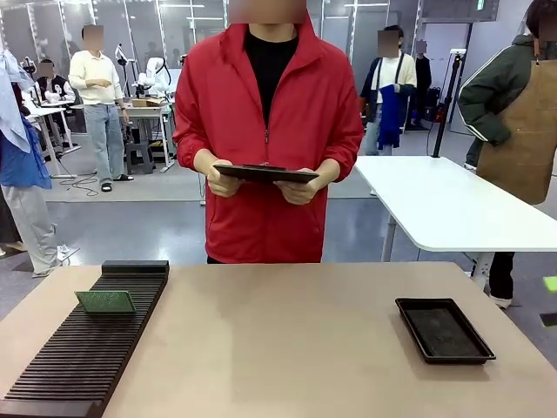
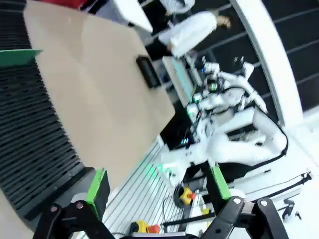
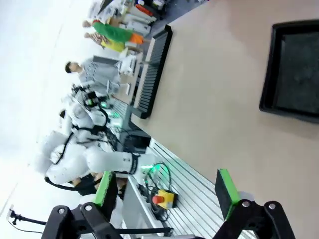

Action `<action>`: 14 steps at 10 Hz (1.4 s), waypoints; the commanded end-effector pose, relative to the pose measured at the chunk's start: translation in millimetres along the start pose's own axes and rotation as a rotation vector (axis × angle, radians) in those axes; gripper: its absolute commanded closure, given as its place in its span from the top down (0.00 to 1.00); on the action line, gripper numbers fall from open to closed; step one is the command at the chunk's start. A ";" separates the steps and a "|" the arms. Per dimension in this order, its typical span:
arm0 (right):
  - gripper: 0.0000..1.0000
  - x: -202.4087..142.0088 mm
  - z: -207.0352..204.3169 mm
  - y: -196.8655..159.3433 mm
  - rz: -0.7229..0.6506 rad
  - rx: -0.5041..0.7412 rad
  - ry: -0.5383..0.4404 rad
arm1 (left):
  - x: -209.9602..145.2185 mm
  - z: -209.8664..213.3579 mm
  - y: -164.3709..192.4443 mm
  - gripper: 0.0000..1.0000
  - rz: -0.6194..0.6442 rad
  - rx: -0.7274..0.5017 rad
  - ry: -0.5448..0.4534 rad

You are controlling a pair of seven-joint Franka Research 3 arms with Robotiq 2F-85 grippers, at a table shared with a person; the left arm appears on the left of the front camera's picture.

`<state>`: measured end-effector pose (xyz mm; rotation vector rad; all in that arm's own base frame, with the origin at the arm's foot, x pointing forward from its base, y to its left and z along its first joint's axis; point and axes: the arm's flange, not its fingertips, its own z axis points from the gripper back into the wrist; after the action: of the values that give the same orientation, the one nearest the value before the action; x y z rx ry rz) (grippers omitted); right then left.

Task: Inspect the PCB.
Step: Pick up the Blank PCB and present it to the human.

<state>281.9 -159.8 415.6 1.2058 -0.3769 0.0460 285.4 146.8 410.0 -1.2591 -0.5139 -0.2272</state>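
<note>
The PCB (image 1: 105, 301) sits in the black slotted rack (image 1: 78, 366) on the table's left

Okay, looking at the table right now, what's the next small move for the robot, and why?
Probably bring the left gripper forward over the slotted rack toward the PCB. The board stands in the rack on the robot's left side, untouched, and the left jaws are open and empty. The right gripper, also open, faces the black tray.

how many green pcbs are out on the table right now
1. The PCB sits in the slotted black rack on the left of the table, near the rack's far end; the other slots look empty.
</note>
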 end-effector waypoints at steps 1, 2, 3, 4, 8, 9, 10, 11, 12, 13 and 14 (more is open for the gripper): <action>1.00 -28.6 -5.0 -11.1 -0.030 0.084 -0.041 | -20.8 3.3 19.2 1.00 -0.081 -0.040 -0.047; 1.00 -35.8 -0.6 -10.2 -0.035 0.099 -0.030 | -27.0 12.8 33.2 1.00 -0.059 -0.054 -0.107; 1.00 -41.2 1.8 -7.9 -0.039 0.094 -0.018 | -30.8 18.8 39.1 1.00 -0.069 -0.041 -0.118; 1.00 -43.8 3.0 -5.5 -0.044 0.088 -0.018 | -30.3 22.2 40.8 1.00 -0.068 -0.031 -0.136; 1.00 -28.1 19.8 -12.7 -0.071 0.092 -0.014 | -33.0 26.7 45.3 1.00 -0.048 -0.014 -0.123; 1.00 -28.1 19.8 -12.7 -0.071 0.092 -0.014 | -33.0 26.7 45.3 1.00 -0.048 -0.014 -0.123; 1.00 -28.1 19.8 -12.7 -0.071 0.092 -0.014 | -33.0 26.7 45.3 1.00 -0.048 -0.014 -0.123; 1.00 -28.1 19.8 -12.7 -0.071 0.092 -0.014 | -33.0 26.7 45.3 1.00 -0.048 -0.014 -0.123; 1.00 -28.1 19.8 -12.7 -0.071 0.092 -0.014 | -33.0 26.7 45.3 1.00 -0.048 -0.014 -0.123; 1.00 -28.1 19.8 -12.7 -0.071 0.092 -0.014 | -33.0 26.7 45.3 1.00 -0.048 -0.014 -0.123; 1.00 -28.1 19.8 -12.7 -0.071 0.092 -0.014 | -33.0 26.7 45.3 1.00 -0.048 -0.014 -0.123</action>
<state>253.1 -177.8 400.6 1.2994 -0.3320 -0.0189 272.2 181.0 361.7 -1.2656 -0.6522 -0.1840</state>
